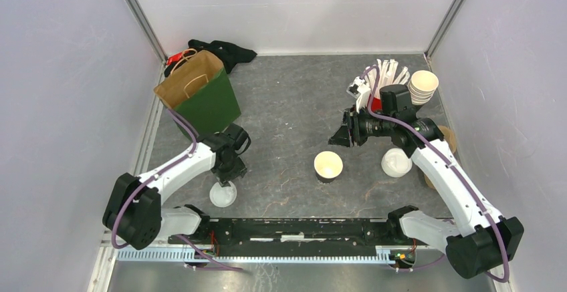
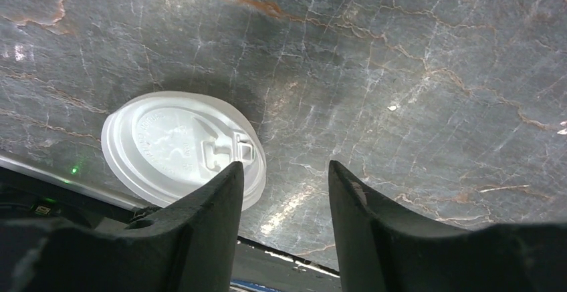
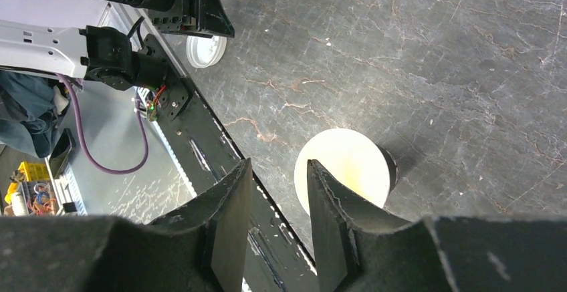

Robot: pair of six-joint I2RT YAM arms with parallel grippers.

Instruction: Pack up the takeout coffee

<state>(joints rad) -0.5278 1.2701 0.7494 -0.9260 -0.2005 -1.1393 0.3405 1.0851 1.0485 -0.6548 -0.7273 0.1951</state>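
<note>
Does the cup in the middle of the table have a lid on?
No, it is uncovered: the cup stands upright and its pale inside shows from above. A white lid lies apart.

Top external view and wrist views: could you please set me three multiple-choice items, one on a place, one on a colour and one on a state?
1. Where does the brown paper bag with a green side stand?
A. far left
B. far right
C. centre

2. What colour is the inside of the lidless dark paper cup?
A. red
B. cream
C. blue

3. How is the left gripper?
A. shut on a lid
B. shut on the bag
C. open, empty

Answers:
1 A, it stands towards the far-left corner.
2 B, its inside shows cream from above.
3 C, its fingers stand apart with nothing held between them.
</note>
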